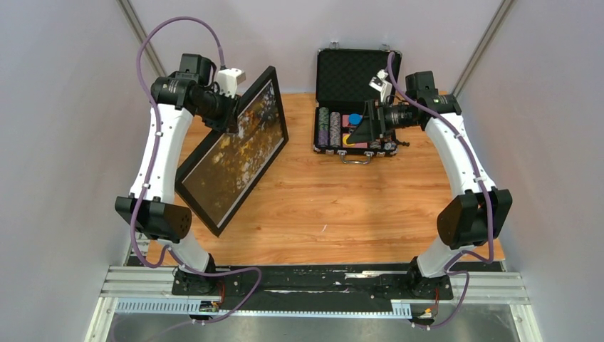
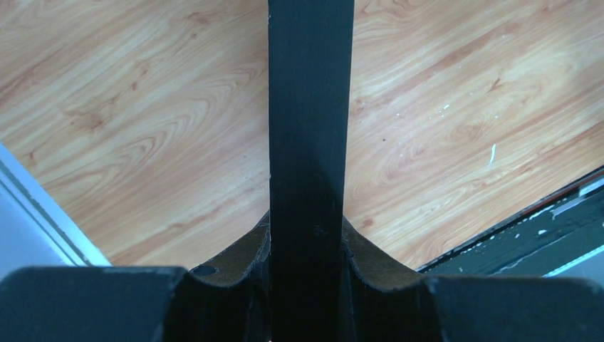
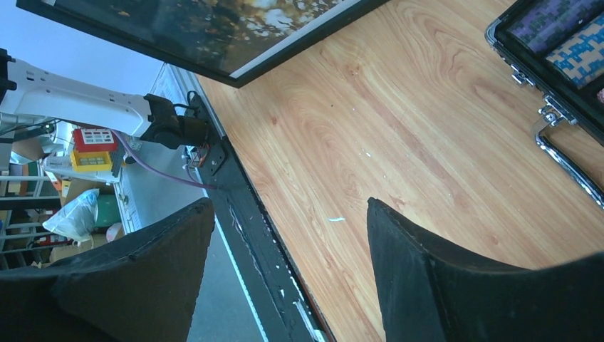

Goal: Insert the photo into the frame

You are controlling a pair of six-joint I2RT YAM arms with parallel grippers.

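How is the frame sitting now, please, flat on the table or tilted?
Tilted: the left gripper clamps the frame by its black rail, holding it steeply slanted over the table.

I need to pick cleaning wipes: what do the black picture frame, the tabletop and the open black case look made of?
Black thin-railed picture frame: matte black coat, likely over wood; no grain shows. Tabletop: light wood-grain surface, slight sheen, veneer or laminate. Open black case: dimpled foam lid lining; shell unclear.
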